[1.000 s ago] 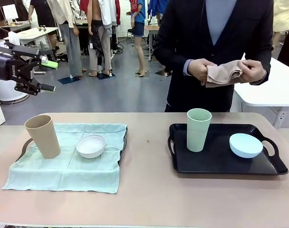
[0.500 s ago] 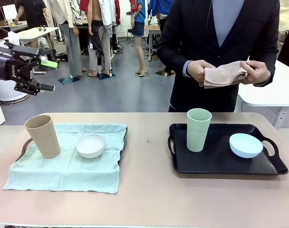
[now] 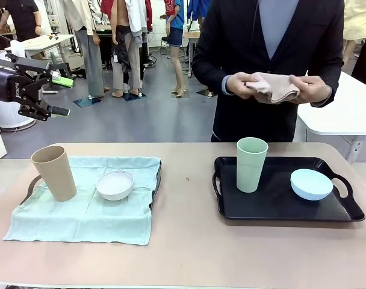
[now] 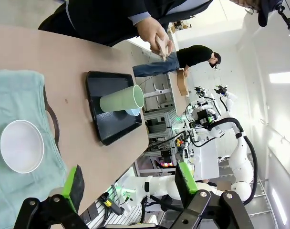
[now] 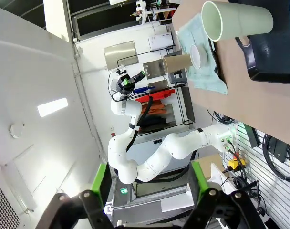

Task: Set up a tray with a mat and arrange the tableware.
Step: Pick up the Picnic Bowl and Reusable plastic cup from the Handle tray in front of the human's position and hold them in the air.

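Note:
On the left, a tan cup and a white bowl stand on a pale green mat laid over a tray whose handle peeks out. On the right, a bare black tray carries the pale green cup and the light blue bowl. The person at the far side holds a folded tan cloth in both hands. My left gripper hangs open, high above the table's left end. Its wrist view shows the left gripper open. My right gripper is open too, well off the table.
The table has a bare strip between the two trays and along the front edge. A white table stands behind on the right. In the right wrist view, the green cup and black tray sit nearest.
The person has shifted a little to the left and regathered the tan cloth in both hands. Both arms and all the tableware stay where they were.

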### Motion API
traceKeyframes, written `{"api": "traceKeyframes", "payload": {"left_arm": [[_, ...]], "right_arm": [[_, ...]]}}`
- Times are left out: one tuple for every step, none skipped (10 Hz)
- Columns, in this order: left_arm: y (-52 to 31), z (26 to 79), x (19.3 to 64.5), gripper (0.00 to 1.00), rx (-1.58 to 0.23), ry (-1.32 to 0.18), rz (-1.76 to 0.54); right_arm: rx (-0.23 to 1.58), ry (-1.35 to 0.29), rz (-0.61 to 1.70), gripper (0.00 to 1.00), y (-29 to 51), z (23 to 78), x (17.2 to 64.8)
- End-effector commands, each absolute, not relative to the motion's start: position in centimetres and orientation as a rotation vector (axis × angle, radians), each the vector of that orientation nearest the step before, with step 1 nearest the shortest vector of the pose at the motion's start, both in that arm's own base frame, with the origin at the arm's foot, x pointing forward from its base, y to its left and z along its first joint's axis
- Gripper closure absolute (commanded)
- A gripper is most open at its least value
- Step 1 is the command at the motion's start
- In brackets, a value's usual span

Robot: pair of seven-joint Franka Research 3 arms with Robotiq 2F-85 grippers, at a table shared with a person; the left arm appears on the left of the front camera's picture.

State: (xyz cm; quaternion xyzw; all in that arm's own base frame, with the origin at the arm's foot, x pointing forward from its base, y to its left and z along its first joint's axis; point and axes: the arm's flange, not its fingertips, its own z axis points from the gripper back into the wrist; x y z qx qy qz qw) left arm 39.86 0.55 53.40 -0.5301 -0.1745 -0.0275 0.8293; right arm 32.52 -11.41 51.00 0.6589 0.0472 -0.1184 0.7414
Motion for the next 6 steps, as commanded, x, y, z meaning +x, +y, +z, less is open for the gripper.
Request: {"api": "traceKeyframes", "payload": {"left_arm": [[0.84, 53.59, 39.92, 0.0, -1.118, -0.366, -0.074], [0.84, 53.59, 39.92, 0.0, -1.118, -0.366, -0.074], [0.84, 53.59, 39.92, 0.0, -1.118, -0.366, -0.074], [0.84, 53.59, 39.92, 0.0, -1.118, -0.366, -0.074], [0.84, 53.59, 39.92, 0.0, -1.118, -0.366, -0.074], [0.84, 53.59, 39.92, 0.0, -1.118, -0.366, -0.074]], "right_arm": [[1.461, 0.1, -0.245, 0.15, -11.62, 51.28, 32.76], [1.461, 0.1, -0.245, 0.15, -11.62, 51.28, 32.76], [1.461, 0.1, -0.245, 0.15, -11.62, 51.28, 32.76], [1.461, 0.1, -0.245, 0.15, -11.62, 51.28, 32.76], [1.461, 0.1, -0.245, 0.15, -11.62, 51.28, 32.76], [1.461, 0.1, -0.245, 0.15, -11.62, 51.28, 32.76]]}}
